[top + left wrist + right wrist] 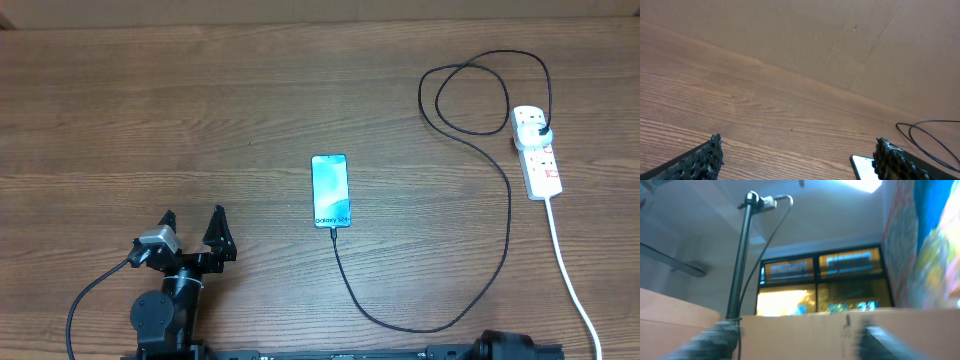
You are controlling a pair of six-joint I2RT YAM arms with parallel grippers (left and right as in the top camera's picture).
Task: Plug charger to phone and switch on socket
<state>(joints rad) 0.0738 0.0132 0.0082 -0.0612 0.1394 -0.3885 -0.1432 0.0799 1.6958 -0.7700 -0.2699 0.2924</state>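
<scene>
Wooden table [200,90]: phone [330,190], charger [509,215], socket [537,152].

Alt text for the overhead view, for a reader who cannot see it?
A phone with a lit blue screen lies centred on a wooden table, a thin black charger cable running from its near end in a wide loop to a white socket strip at the right. The left pincer stands open and empty at the lower left.

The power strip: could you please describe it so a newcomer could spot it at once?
Look at the right side of the table, past the phone. A white power strip lies there with a white charger in its far end. Unlike the thin black cable beside it, it is blocky and trails a thick white cord.
</scene>
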